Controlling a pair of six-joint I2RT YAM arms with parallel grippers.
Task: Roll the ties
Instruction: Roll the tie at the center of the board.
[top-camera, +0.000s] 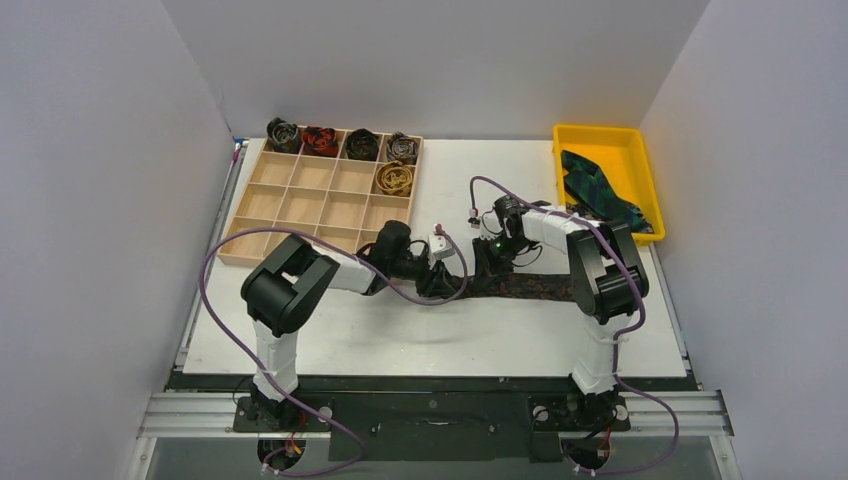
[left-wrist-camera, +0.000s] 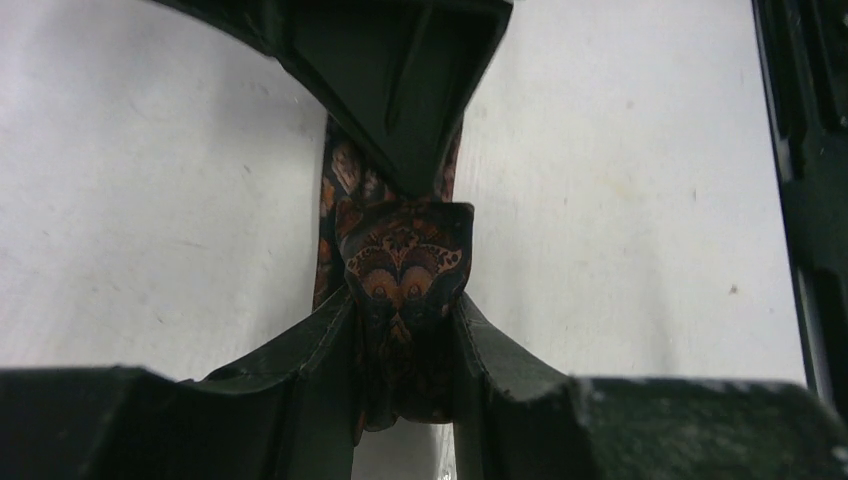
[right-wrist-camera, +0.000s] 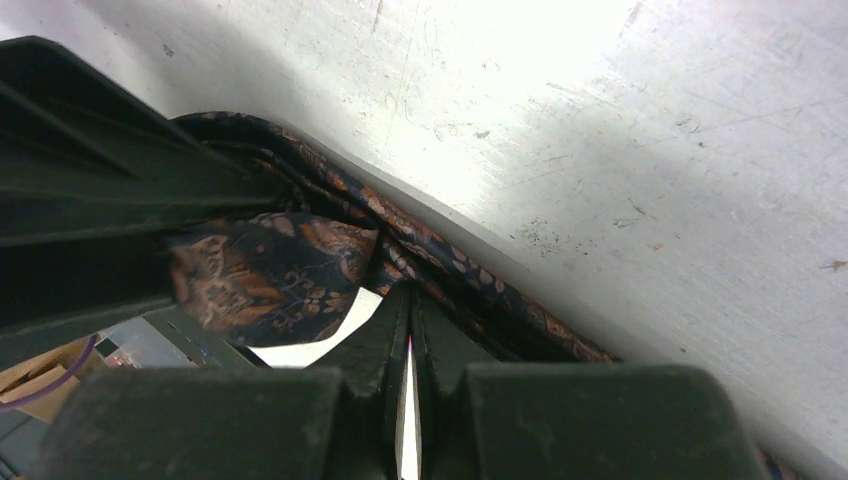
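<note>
A dark brown patterned tie (top-camera: 530, 288) lies as a flat strip across the table's middle. My left gripper (top-camera: 441, 281) is shut on its folded left end; in the left wrist view the fold (left-wrist-camera: 405, 250) sits pinched between my fingers (left-wrist-camera: 405, 320). My right gripper (top-camera: 490, 257) is shut, and its closed tips (right-wrist-camera: 410, 297) touch the tie (right-wrist-camera: 470, 290) just behind the fold (right-wrist-camera: 270, 275). It shows from the left wrist as a dark wedge (left-wrist-camera: 400, 100) resting on the strip. I cannot see fabric between the right fingers.
A wooden compartment tray (top-camera: 240, 215) at the back left holds several coiled ties, such as a gold one (top-camera: 394, 179). A yellow bin (top-camera: 600, 132) at the back right holds a green-blue tie (top-camera: 600, 195). White walls close in on three sides.
</note>
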